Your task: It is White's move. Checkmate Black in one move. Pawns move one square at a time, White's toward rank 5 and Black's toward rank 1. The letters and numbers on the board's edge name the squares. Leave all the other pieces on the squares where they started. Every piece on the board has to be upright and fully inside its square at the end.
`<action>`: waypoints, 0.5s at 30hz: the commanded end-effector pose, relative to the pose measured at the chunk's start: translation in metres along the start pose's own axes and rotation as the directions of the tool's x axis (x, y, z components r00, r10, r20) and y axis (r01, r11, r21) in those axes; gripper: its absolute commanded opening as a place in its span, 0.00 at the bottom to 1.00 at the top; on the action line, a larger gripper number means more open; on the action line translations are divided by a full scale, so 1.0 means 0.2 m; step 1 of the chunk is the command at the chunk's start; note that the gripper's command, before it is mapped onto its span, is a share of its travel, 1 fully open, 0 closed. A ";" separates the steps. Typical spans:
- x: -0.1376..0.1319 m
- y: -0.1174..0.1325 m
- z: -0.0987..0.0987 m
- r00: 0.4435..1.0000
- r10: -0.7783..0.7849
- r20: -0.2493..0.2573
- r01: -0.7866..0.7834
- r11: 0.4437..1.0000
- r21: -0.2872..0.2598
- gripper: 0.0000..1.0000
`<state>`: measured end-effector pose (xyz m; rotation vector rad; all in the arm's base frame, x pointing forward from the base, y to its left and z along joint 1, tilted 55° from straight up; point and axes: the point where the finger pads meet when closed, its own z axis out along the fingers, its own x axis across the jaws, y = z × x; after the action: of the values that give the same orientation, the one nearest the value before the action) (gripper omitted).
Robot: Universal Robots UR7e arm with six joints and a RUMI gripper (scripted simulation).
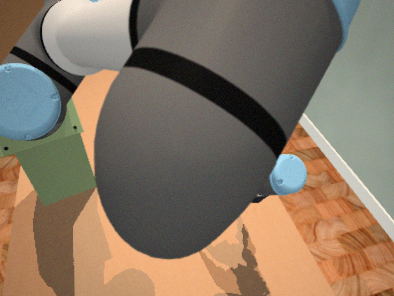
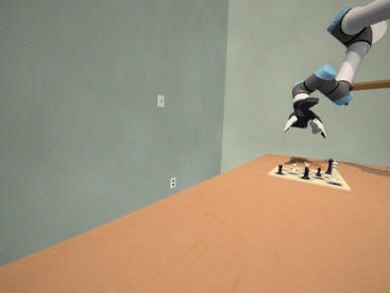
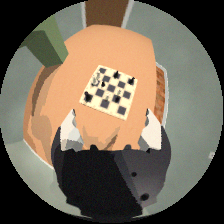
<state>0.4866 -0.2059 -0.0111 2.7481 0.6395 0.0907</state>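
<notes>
A small chessboard (image 2: pixel 341 186) (image 3: pixel 128 108) lies on the orange table at the far end. Several black and white pieces stand on it; they are too small to tell apart. Black pieces (image 2: pixel 306 173) (image 3: pixel 132 80) and a white piece (image 2: pixel 335 172) show in the exterior view and the wrist view. My gripper (image 2: pixel 305 127) (image 3: pixel 110 109) is open and empty. It hangs high above the board, on the near side of it in the wrist view. In the top view the arm (image 1: pixel 200 140) fills the view and hides the board.
The orange table (image 2: pixel 223 233) (image 1: pixel 280 240) (image 3: pixel 95 55) stretches wide in front of the board. A green robot base block (image 1: pixel 50 170) (image 3: pixel 47 45) stands at one table end. A brown door (image 3: pixel 105 12) is behind the table. Parquet floor (image 1: pixel 340 225) lies beside it.
</notes>
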 end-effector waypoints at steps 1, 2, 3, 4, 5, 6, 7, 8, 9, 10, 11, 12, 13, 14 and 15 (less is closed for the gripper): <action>0.01 -0.05 0.04 0.997 -0.062 0.045 0.067 0.991 -0.116 1.00; 0.01 -0.07 0.04 0.995 -0.079 0.060 0.087 0.985 -0.146 1.00; 0.01 -0.07 0.04 0.995 -0.079 0.060 0.087 0.985 -0.146 1.00; 0.01 -0.08 0.05 0.993 -0.095 0.075 0.107 0.979 -0.174 1.00; 0.01 -0.10 0.06 0.990 -0.111 0.090 0.128 0.971 -0.202 1.00; 0.01 -0.11 0.07 0.986 -0.126 0.106 0.148 0.962 -0.228 1.00; 0.01 -0.11 0.07 0.986 -0.126 0.106 0.148 0.962 -0.228 1.00; 0.01 -0.13 0.08 0.983 -0.139 0.121 0.166 0.953 -0.254 1.00; 0.02 -0.14 0.09 0.979 -0.153 0.136 0.186 0.942 -0.278 1.00; 0.02 -0.14 0.09 0.979 -0.153 0.136 0.186 0.942 -0.278 1.00; 0.02 -0.14 0.09 0.979 -0.153 0.136 0.186 0.942 -0.278 1.00; 0.02 -0.15 0.09 0.975 -0.165 0.151 0.204 0.932 -0.300 1.00; 0.02 -0.17 0.10 0.970 -0.176 0.165 0.222 0.920 -0.322 1.00; 0.02 -0.18 0.11 0.966 -0.186 0.179 0.239 0.909 -0.342 1.00; 0.02 -0.19 0.11 0.962 -0.196 0.193 0.255 0.897 -0.361 1.00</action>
<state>0.4783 -0.1832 -0.0375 2.3704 0.7727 -0.0258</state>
